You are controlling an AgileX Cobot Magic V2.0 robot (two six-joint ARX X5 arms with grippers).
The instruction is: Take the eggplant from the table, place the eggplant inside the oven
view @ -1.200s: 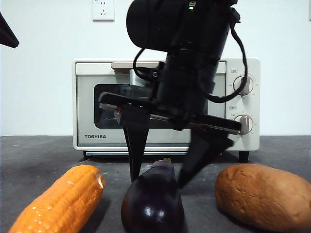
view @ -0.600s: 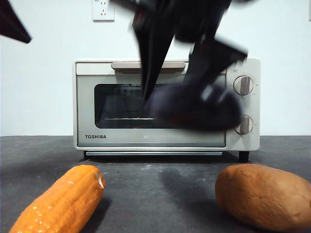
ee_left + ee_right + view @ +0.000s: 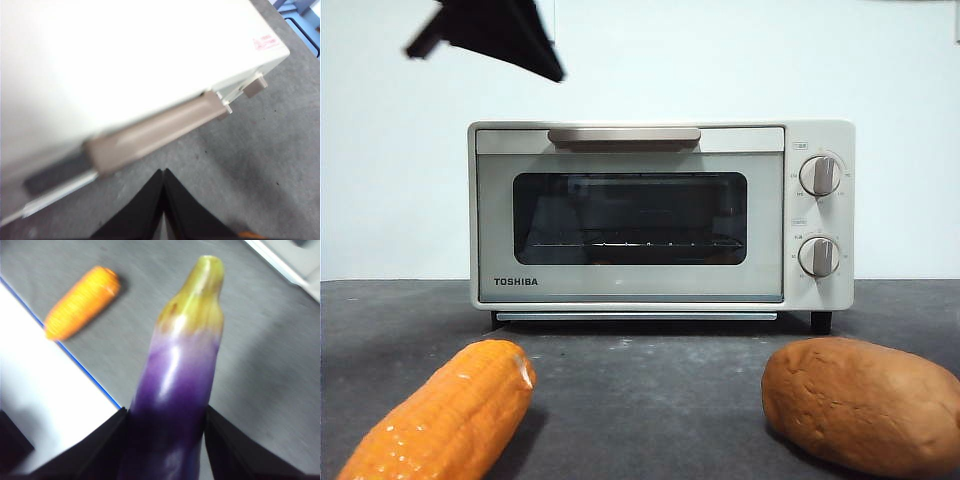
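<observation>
Glossy purple skin, paling to a yellow-green stem end, fills the right wrist view: the eggplant [image 3: 175,390] is clamped between the two jaws of the right claw [image 3: 167,440], which grip it around the plump lower body while the neck and stem project out beyond the jaws. It is lifted clear of the bench [image 3: 260,365], with the corn cob [image 3: 82,302] lying well off to one side of the claw, far below it. In the front view neither the eggplant nor this claw appears.

The smooth, waxy skin looks slippery, and the tapering shape could let it slide out toward the stem if squeezed near the neck. Judging by its fullness it is moderately heavy and firm with slight give, so the wide middle is the sound place to hold.

The left claw [image 3: 163,200] has its jaws pressed together on nothing, and hangs just in front of the oven [image 3: 125,60], near its handle [image 3: 155,132]. The door looks shut in the front view.
</observation>
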